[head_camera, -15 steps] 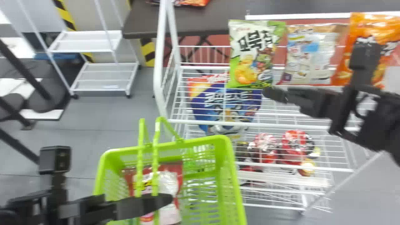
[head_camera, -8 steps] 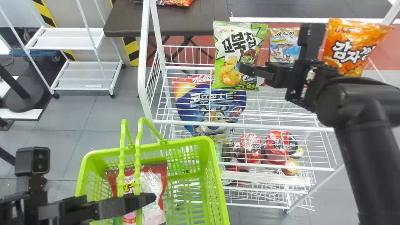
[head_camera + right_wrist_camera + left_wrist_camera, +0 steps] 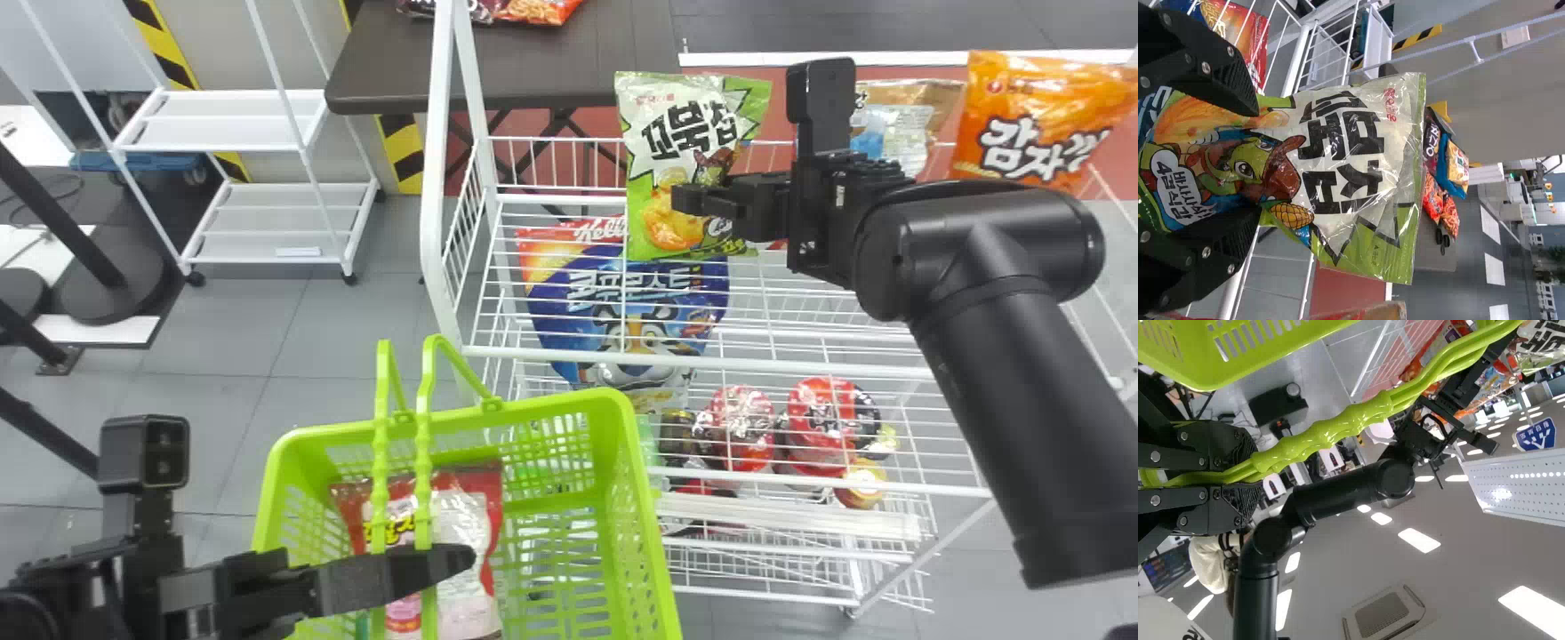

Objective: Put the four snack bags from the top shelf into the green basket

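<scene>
I count one red-and-white plastic bag (image 3: 462, 520) inside the green plastic basket (image 3: 569, 402); my left hand (image 3: 1257, 477) grips its handles. Three are outstanding on the white wire shelf (image 3: 578, 353): green-and-white bag (image 3: 658, 160), my right hand (image 3: 1259, 162) wide around it, tan-and-blue bag (image 3: 902, 133), orange bag (image 3: 1040, 124).

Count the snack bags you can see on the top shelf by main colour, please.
Green-and-white bag: 1
Beige-and-blue bag, partly hidden: 1
Orange bag: 1
Total in sight: 3
</scene>
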Motion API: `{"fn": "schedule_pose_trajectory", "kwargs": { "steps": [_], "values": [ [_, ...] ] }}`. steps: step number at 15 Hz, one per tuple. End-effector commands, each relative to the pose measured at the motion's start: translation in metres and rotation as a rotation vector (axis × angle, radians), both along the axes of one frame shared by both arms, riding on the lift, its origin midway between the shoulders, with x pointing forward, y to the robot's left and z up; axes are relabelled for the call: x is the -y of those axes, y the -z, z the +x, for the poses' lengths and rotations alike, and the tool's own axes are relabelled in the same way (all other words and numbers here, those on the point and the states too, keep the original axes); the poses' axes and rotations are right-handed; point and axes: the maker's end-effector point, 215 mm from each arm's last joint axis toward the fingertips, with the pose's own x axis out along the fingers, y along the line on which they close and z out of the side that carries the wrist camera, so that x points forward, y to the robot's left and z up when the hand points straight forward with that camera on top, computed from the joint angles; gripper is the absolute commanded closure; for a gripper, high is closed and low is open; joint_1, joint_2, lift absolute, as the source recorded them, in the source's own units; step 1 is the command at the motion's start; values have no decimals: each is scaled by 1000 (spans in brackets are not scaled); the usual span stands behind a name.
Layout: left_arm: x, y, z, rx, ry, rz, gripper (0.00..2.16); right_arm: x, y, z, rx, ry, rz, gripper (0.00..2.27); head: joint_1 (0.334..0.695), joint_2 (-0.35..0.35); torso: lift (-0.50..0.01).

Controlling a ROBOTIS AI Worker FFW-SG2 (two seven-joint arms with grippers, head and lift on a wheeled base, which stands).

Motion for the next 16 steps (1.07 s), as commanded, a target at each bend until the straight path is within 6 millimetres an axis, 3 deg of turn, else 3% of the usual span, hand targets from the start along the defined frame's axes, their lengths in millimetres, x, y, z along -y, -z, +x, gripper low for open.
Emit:
{"fn": "schedule_pose_trajectory", "kwargs": {
  "steps": [1,4,8,10,12,14,16],
  "values": [
    [-1,-2,-1,1,5,-12,2148,1,11,-9,-18,4,-14,2246,695,82,0],
    [-2,-2,-2,-3,6,-14,2148,0,-4,-26,12,8,15,2246,695,84,0],
    [-4,-3,-4,-6,2,-20,2148,14,-29,-81,-10,25,25,2246,695,87,0],
    [-3,-3,-5,-6,4,-20,2148,20,-42,-123,-53,25,33,2246,695,83,0],
    [-3,-3,-5,-4,5,-19,2148,12,-53,-172,-94,-5,44,2246,695,76,0],
    [-1,-5,-5,-1,5,-23,2148,-16,-53,-233,-189,-96,74,2246,695,78,0],
    [0,-4,-6,-6,4,-24,2148,-49,-55,-281,-266,-205,118,2246,695,124,0]
  ]
}}
